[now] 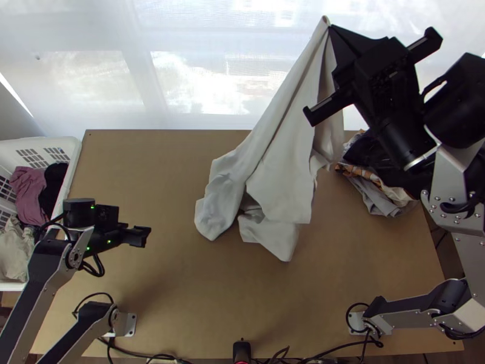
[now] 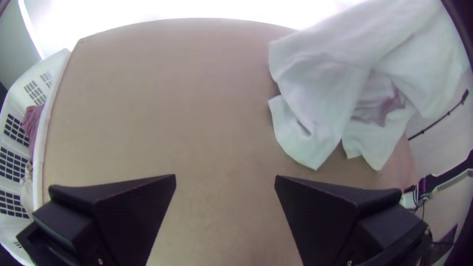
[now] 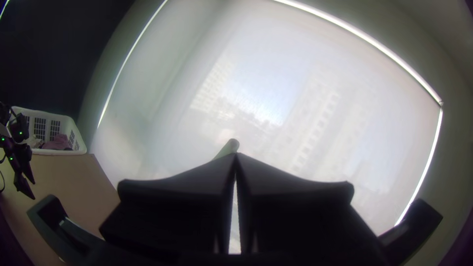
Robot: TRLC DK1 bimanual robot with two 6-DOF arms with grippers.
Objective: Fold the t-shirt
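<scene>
The right hand (image 1: pixel 331 26) pinches the shirt (image 1: pixel 282 176) high by one end, probably so its weight draws creases out; the rest slopes below it, bunched on the worktop (image 1: pixel 145 170). The left hand (image 2: pixel 225 178), parted and empty, has bare worktop towards the shirt, with the basket (image 1: pixel 45 142) just behind. The pile (image 1: pixel 383 197) below the right hand could snag cloth.

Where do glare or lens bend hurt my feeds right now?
Top view: the bright window glares behind the lifted t-shirt. Left wrist view: the window burns out to white, and the far edge of the table bows. Right wrist view: backlight leaves the right claw a near-black silhouette.
</scene>
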